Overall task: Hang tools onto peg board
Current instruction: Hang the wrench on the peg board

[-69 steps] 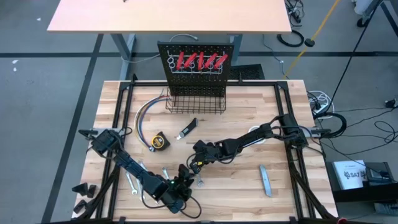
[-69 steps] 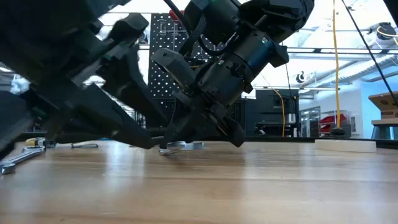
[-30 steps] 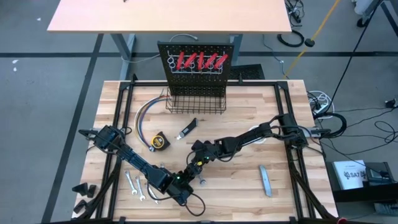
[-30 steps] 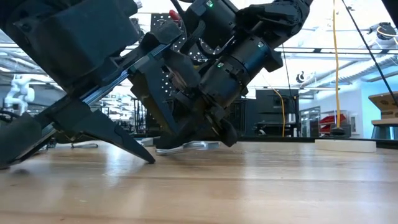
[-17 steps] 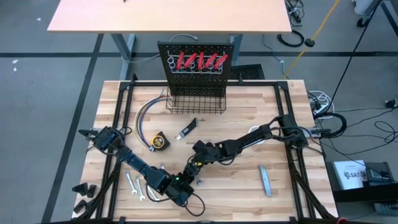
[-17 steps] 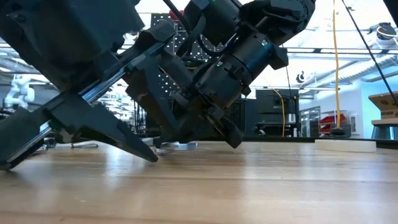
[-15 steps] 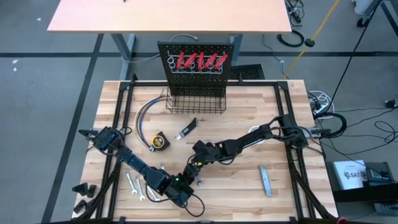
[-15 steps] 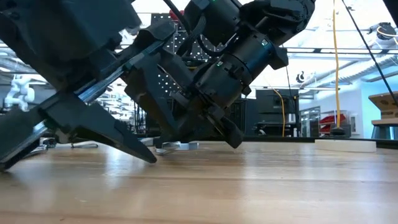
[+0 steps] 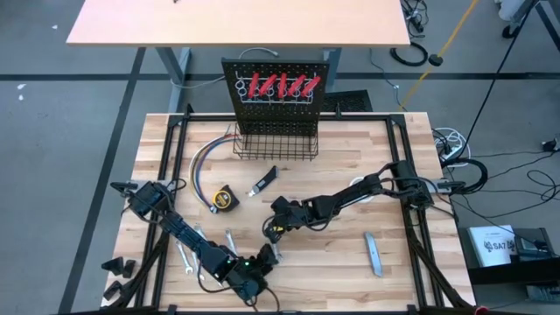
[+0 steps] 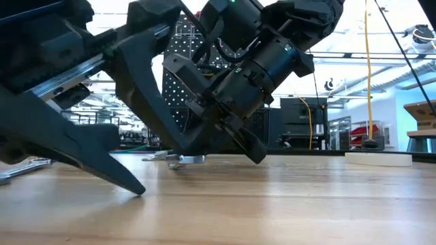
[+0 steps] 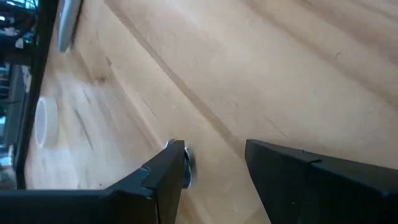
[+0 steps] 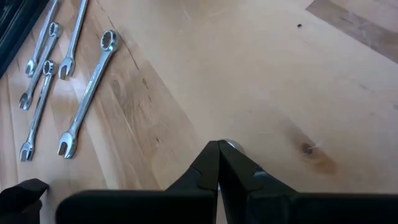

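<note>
High view: peg board point(image 9: 278, 92) standing upright at table's far edge w/ red-handled tools point(image 9: 282, 86) already hanging in its ring holders, wire basket point(image 9: 274, 144) at its base; remaining tools lying loose on table point(image 9: 350, 140) awaiting pickup: tape measure point(image 9: 227, 199), black-handled knife point(image 9: 265, 181), grey bar point(image 9: 373, 253), wrenches point(image 9: 194, 248) near left arm. Left gripper point(image 9: 267, 256) reaching low over front-centre; right gripper point(image 9: 273, 231) tipping down just beyond it, prob. pinning a small wrench for a pass. Low view: right gripper point(image 10: 182, 160) pressing to tabletop, a silver wrench end point(image 10: 187, 160) showing at its tip; left gripper's fingers point(image 10: 102, 153) spreading apart in foreground, nothing between them. Left wrist view: fingers point(image 11: 163, 177) partly open, empty, a silver wrench end point(image 11: 186, 168) lying just beside one tip. Right wrist view: right gripper point(image 12: 219, 163) fully closed, a bit of silver metal at its tip, whether held cannot tell; five wrenches point(image 12: 56, 81) lying well apart from it.
</note>
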Tool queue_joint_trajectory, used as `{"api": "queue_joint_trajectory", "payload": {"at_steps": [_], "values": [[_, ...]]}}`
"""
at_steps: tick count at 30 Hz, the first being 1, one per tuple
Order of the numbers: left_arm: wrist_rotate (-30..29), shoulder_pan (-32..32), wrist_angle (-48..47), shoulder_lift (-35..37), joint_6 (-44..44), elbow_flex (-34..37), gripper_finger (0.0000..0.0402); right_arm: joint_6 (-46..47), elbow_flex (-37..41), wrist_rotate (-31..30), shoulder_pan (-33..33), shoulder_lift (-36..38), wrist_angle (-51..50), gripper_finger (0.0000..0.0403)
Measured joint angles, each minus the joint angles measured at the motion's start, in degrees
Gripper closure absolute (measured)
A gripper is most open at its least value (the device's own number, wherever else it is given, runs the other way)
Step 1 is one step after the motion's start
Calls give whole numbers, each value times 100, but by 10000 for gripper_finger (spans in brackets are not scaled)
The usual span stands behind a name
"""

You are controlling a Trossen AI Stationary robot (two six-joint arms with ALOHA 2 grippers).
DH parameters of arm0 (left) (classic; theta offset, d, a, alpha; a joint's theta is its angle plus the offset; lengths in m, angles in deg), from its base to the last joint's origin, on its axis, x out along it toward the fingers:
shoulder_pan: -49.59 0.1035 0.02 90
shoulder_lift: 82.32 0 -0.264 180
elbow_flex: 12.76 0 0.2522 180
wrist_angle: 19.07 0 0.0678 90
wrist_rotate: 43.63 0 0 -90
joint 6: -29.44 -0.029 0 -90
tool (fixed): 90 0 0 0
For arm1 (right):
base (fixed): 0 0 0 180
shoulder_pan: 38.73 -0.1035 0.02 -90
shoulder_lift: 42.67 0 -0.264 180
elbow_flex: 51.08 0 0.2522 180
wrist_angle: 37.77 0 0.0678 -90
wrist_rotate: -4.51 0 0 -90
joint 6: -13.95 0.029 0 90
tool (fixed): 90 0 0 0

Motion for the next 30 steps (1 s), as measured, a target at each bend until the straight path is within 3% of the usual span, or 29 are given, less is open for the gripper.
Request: {"api": "queue_joint_trajectory", "payload": {"at_steps": [5,10,20,30], "values": [[-885,93,-28,0,291,4,224,-66,2,-32,-2,0,4,403],[-581,207,-7,0,247,4,224,-131,2,-59,-4,0,0,403],[-559,213,20,4,248,4,227,-178,2,-146,-7,0,2,403],[-514,212,38,7,253,0,297,-143,2,-177,-4,0,0,403]]}}
